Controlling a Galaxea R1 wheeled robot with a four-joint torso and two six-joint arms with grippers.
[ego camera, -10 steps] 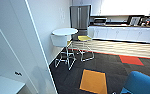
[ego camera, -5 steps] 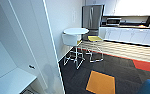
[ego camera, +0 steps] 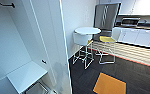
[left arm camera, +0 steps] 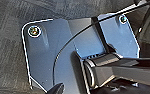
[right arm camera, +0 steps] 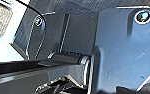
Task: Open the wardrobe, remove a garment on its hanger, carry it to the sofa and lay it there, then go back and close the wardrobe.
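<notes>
The wardrobe (ego camera: pixel 28 47) stands open at the left of the head view, its white interior lit: a dark hook (ego camera: pixel 6 4) sits near the top, a small white table with metal legs stands low down, and the thin edge of one door (ego camera: pixel 64 50) rises full height at the opening's right side. Past that door edge stands a small round white table (ego camera: pixel 87 30) against the white wall, with a white stool (ego camera: pixel 82 40) tucked at its near edge and a yellow-seated stool (ego camera: pixel 107 39) just beside it. Behind them stands a steel refrigerator (ego camera: pixel 106 16), then a run of white cabinets (ego camera: pixel 138 36) along the far wall. The floor (ego camera: pixel 131 70) is dark carpet with an orange tile (ego camera: pixel 109 83). Both wrist views show dark robot plates over grey carpet; how either end effector stands I cannot tell.
</notes>
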